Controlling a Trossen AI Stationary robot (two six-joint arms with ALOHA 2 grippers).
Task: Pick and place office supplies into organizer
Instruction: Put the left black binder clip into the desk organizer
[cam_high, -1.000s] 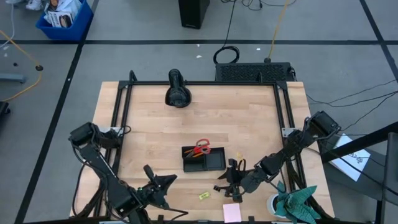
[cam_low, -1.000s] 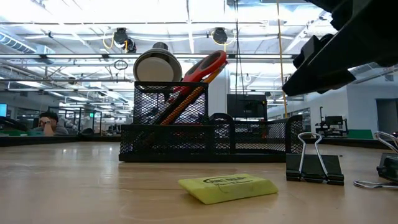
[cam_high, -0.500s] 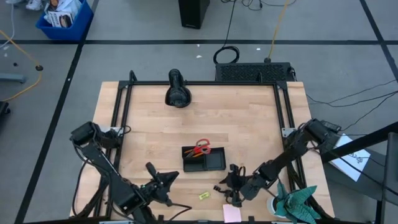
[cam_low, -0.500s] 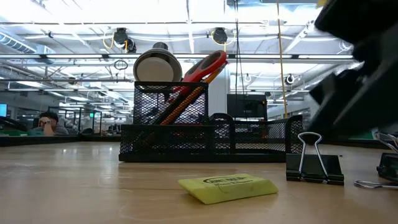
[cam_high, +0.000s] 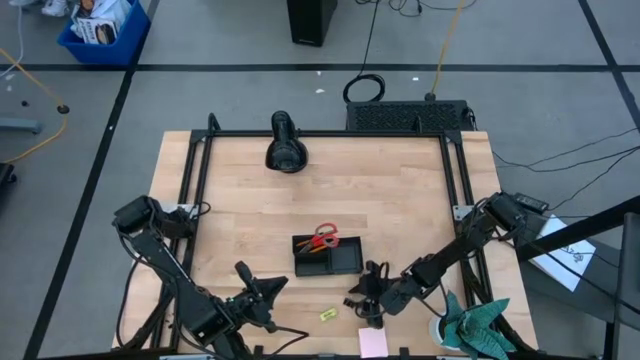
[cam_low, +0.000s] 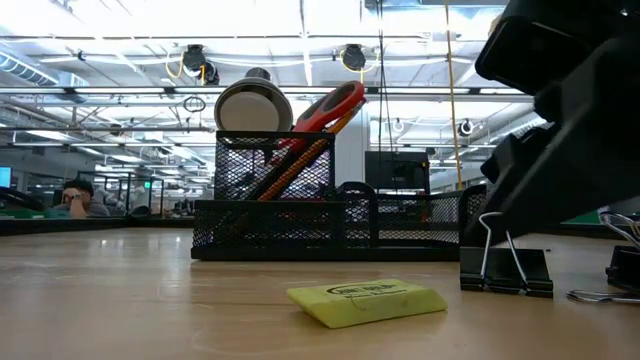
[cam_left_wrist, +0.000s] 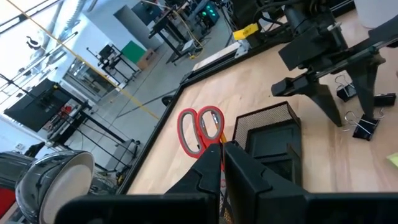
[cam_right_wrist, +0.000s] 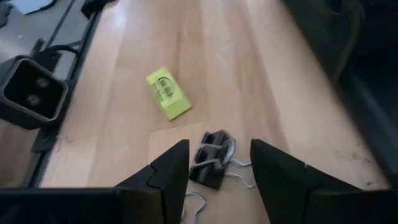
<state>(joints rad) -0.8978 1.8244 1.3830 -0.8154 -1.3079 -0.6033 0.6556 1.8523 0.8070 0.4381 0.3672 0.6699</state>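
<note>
The right gripper is held low over the table's near edge with its jaws partly open and nothing gripped. A black binder clip is seen lying flat on the wood right in the gap between the two fingers, but whether it's touched by either can't be told. A yellow piece is found a bit further out past the fingertips, well clear of them. In the high view that gripper is placed just near-right of the organizer, with the yellow piece to its left and a pink pad at the table edge

The left gripper is parked at the near-left side, jaws nearly pinched together and nothing between them. Red scissors are seen standing in the organizer's tall mesh part beyond it

From the low view, the yellow piece is laid flat in front of the mesh organizer, the scissors and orange pencils poke out of it, and a clip is stood to the right under the dark gripper body

Light wood planks are framed by a black rail. A black round-headed device is set at the far side, a teal cloth at the near-right corner. Behind it an open workshop hall with ceiling lights is visible, and a person is seated far left
</note>
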